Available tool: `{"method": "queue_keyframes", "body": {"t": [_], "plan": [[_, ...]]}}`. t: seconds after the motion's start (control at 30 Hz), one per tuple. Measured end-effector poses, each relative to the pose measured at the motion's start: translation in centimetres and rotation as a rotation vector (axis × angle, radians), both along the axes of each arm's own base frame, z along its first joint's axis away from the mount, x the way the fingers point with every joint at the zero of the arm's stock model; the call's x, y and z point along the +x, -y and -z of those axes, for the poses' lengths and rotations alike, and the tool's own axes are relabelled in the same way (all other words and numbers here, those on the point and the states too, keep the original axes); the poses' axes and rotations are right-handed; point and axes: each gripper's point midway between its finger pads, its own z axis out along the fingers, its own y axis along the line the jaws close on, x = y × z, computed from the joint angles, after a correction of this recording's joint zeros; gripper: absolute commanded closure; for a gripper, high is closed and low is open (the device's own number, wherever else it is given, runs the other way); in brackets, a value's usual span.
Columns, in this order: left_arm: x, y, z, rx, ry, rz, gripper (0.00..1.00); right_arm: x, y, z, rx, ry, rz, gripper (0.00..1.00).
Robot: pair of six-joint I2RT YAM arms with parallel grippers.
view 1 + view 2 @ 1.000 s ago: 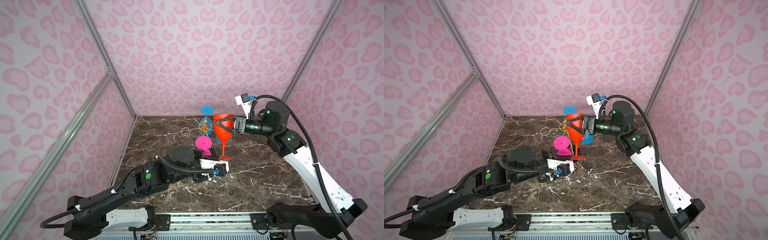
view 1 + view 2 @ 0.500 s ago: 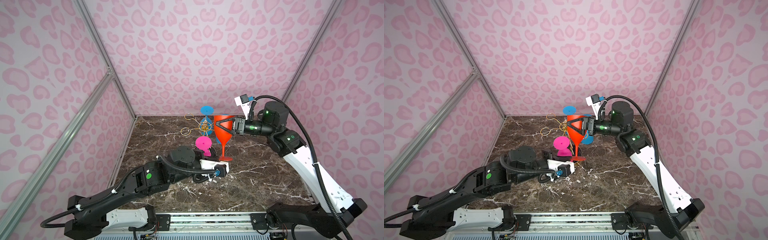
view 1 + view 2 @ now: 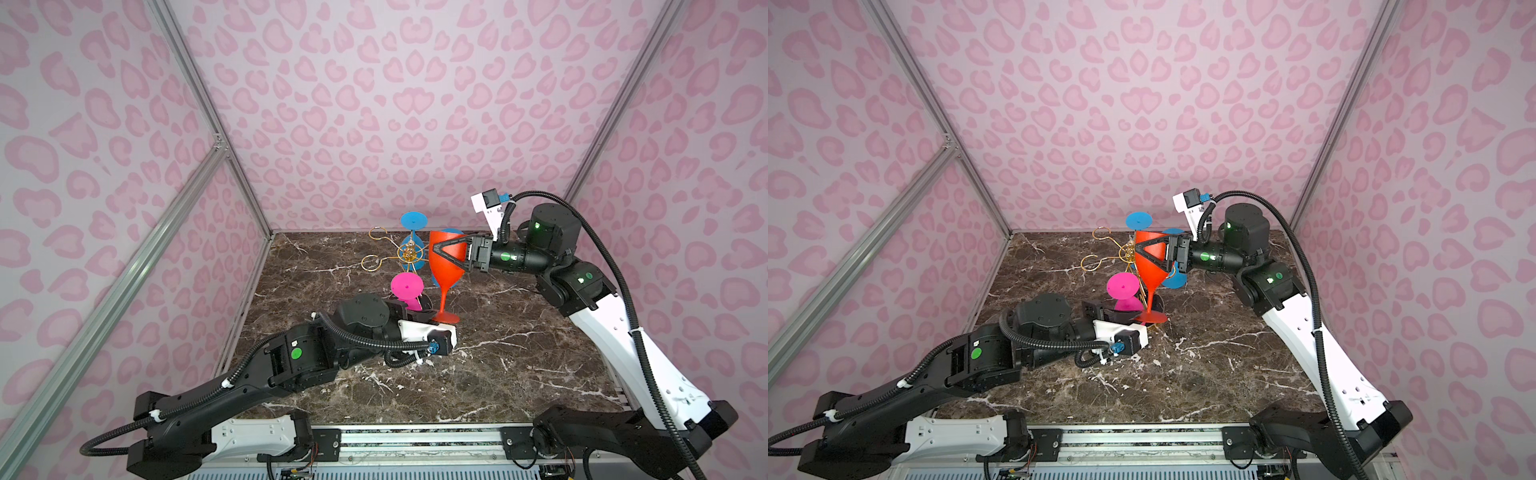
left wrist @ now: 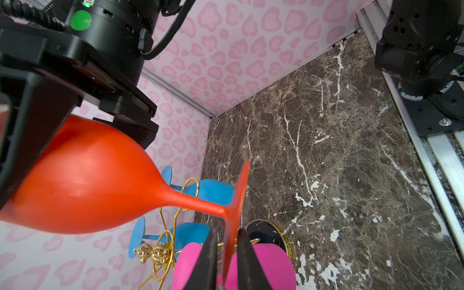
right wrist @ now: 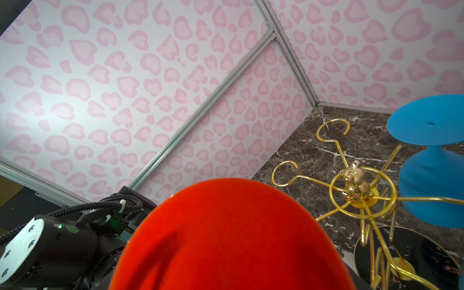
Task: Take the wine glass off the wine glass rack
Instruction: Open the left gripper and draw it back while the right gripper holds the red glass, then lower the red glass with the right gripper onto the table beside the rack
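While the red wine glass [image 3: 446,266] stands upright off the wine glass rack [image 3: 409,253], just right of it in both top views, the right gripper [image 3: 441,251] straddles its bowl, jaws spread wide; whether they press cannot be told. The left gripper [image 4: 227,253], fingers slightly parted, brackets the rim of the glass's foot. Blue glasses [image 3: 413,220] and a pink glass [image 3: 406,286] hang on the rack.

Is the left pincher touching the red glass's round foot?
Cannot tell. In the left wrist view the left gripper straddles the foot of the red wine glass. One finger shows a sliver of gap, and the other seems to meet it.
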Motion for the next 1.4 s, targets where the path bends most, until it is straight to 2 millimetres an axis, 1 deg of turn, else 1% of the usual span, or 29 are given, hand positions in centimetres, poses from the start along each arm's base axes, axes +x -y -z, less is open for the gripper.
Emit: {"method": "queue_keyframes", "body": {"t": [0.1,0.2,0.37,0.53,0.67,0.83,0.9,0.97,1.07,1.13,1.2,1.33,1.4], "plan": [[0.1,0.0,0.1,0.001,-0.001,-0.006,0.56,0.1,0.1,-0.1,0.000,0.005,0.010,0.16],[0.2,-0.1,0.2,0.001,-0.003,-0.017,0.48,0.0,0.2,-0.3,0.002,0.019,0.014,0.16],[0.2,-0.5,0.2,-0.007,-0.007,-0.028,0.44,-0.2,0.5,-0.7,0.003,0.036,0.023,0.17],[0.1,-1.8,-0.6,-0.051,-0.018,-0.061,0.44,-0.2,1.0,-0.8,-0.006,0.056,0.048,0.17],[0.0,-3.6,-1.1,-0.108,-0.036,-0.107,0.43,-0.1,2.9,-1.3,-0.029,0.100,0.113,0.17],[0.0,-5.6,-1.4,-0.172,-0.063,-0.162,0.43,0.0,7.0,-1.8,-0.089,0.173,0.260,0.17],[0.0,-6.4,-1.7,-0.203,-0.072,-0.186,0.43,-0.1,8.7,-1.7,-0.138,0.212,0.336,0.17],[0.0,-7.0,-1.8,-0.225,-0.079,-0.202,0.43,-0.2,9.8,-0.6,-0.193,0.240,0.384,0.17],[-0.1,-7.7,-1.9,-0.251,-0.092,-0.216,0.43,0.1,11.5,2.6,-0.303,0.240,0.464,0.17],[-0.1,-8.0,-1.9,-0.266,-0.103,-0.228,0.43,0.7,12.8,5.0,-0.376,0.234,0.530,0.17],[0.0,-8.1,-2.0,-0.275,-0.107,-0.237,0.43,1.1,14.0,7.4,-0.447,0.226,0.581,0.17],[-0.1,-8.3,-2.0,-0.290,-0.121,-0.241,0.44,1.9,15.9,11.5,-0.549,0.220,0.669,0.17],[-0.1,-8.2,-1.8,-0.293,-0.129,-0.243,0.44,2.6,16.8,13.7,-0.596,0.221,0.715,0.17]]}}
